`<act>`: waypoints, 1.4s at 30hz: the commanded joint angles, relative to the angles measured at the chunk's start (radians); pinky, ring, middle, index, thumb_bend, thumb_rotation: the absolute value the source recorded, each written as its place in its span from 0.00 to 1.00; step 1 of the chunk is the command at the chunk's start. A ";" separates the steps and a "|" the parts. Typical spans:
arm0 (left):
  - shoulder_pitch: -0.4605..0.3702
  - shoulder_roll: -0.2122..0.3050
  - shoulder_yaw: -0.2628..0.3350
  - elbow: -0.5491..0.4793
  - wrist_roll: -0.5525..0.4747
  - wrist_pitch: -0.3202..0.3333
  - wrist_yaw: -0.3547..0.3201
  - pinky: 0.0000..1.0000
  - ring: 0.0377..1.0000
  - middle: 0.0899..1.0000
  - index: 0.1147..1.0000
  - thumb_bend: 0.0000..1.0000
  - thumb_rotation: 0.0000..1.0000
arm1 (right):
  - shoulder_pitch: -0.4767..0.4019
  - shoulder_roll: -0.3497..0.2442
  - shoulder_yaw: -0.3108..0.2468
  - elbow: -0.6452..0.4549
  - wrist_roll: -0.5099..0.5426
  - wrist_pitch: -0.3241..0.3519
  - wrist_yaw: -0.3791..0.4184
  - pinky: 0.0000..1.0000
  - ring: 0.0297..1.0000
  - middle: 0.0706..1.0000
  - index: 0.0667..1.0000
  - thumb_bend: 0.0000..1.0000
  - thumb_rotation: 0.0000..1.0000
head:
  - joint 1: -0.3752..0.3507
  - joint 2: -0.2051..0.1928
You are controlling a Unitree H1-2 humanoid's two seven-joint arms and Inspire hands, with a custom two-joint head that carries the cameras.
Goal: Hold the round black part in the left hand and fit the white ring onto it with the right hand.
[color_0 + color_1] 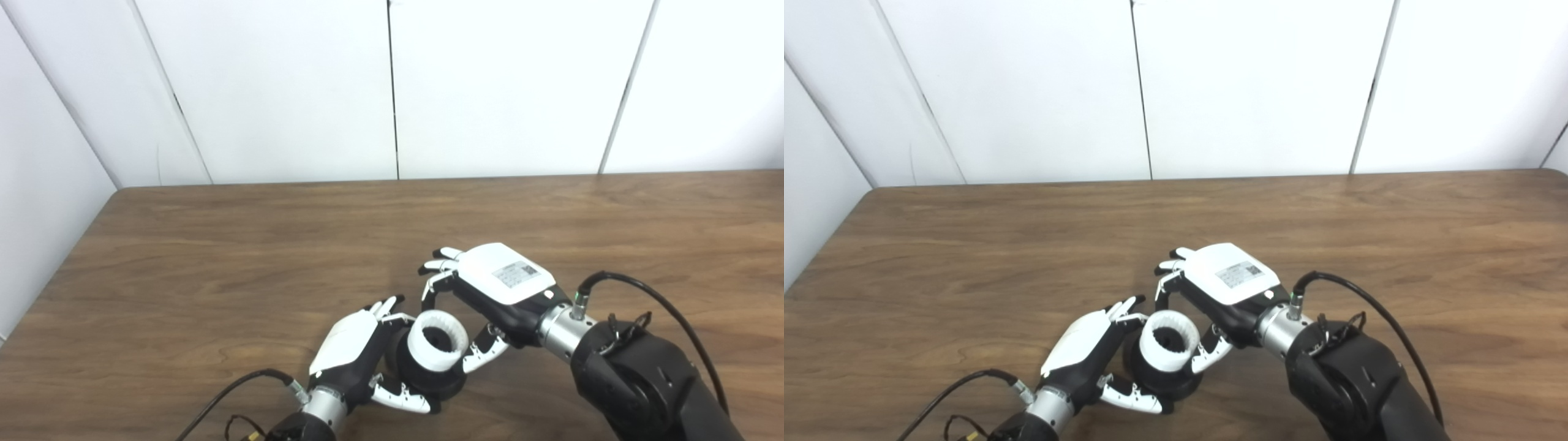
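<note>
While the left hand (352, 349) is cupping the round black part (422, 370) with fingers curled on it | right hand (490, 288) is pinching the white ring (438, 340), thumb and fingers on its rim | ring's sitting on the part, low over the table (184, 275) | seating step I'd say | next is needing a straight, even push down

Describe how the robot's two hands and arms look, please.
Both the left hand and the right hand have white back plates, black palms and white, black-tipped fingers, with silver wrists and black cables. The right plate bears a label; its forearm is black.
</note>
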 commanded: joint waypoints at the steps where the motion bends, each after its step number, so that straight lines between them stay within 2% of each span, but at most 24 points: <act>1: -0.005 -0.008 -0.011 0.053 0.013 0.023 -0.005 0.99 1.00 1.00 0.68 0.88 0.18 | -0.022 0.009 0.013 -0.031 0.004 -0.040 0.035 0.77 0.94 0.87 0.46 0.52 0.15 | 0.000 0.000; 2: -0.005 -0.009 -0.011 0.054 0.012 0.022 -0.004 0.99 1.00 1.00 0.68 0.88 0.18 | -0.021 0.009 0.014 -0.032 0.001 -0.041 0.037 0.77 0.94 0.87 0.46 0.52 0.15 | 0.001 0.001; 3: -0.005 -0.009 -0.011 0.054 0.013 0.022 -0.004 0.99 1.00 1.00 0.68 0.88 0.18 | -0.020 0.009 0.015 -0.031 -0.001 -0.043 0.037 0.77 0.94 0.87 0.49 0.59 0.18 | 0.001 0.001; 4: -0.005 -0.010 -0.011 0.054 0.014 0.024 -0.005 1.00 1.00 1.00 0.68 0.88 0.18 | -0.019 0.010 0.015 -0.031 -0.002 -0.044 0.039 0.76 0.94 0.87 0.56 0.72 0.23 | 0.002 0.000; 5: -0.006 -0.010 -0.011 0.053 0.014 0.025 -0.006 1.00 1.00 1.00 0.68 0.88 0.19 | -0.018 0.011 0.015 -0.030 -0.003 -0.044 0.038 0.76 0.93 0.86 0.60 0.81 0.27 | 0.003 0.000; 8: -0.004 -0.013 -0.010 0.049 0.014 0.028 -0.008 1.00 1.00 1.00 0.68 0.88 0.19 | -0.016 0.011 0.015 -0.031 -0.002 -0.044 0.049 0.76 0.93 0.87 0.64 0.88 0.33 | 0.003 0.003; 15: -0.002 -0.016 -0.010 0.047 0.014 0.025 -0.006 1.00 1.00 1.00 0.68 0.88 0.20 | -0.012 0.014 -0.001 -0.030 0.000 -0.060 0.076 0.76 0.94 0.87 0.67 0.93 0.41 | 0.007 0.006; 32: 0.000 -0.025 -0.004 0.049 0.014 0.028 -0.008 1.00 1.00 1.00 0.68 0.88 0.20 | -0.016 0.019 -0.022 -0.030 0.003 -0.066 0.099 0.79 0.95 0.88 0.66 0.95 0.41 | 0.009 0.006; 37: 0.006 -0.031 0.000 0.044 0.013 0.025 -0.001 1.00 1.00 1.00 0.69 0.89 0.18 | -0.015 0.017 -0.049 -0.032 0.027 -0.060 0.090 0.80 0.94 0.89 0.72 0.95 0.42 | 0.012 0.003; 42: 0.013 -0.026 0.007 0.030 0.008 0.023 0.000 1.00 1.00 1.00 0.71 0.90 0.17 | -0.004 0.026 -0.103 -0.035 0.080 -0.032 0.072 0.79 0.94 0.91 0.79 0.95 0.43 | 0.011 0.003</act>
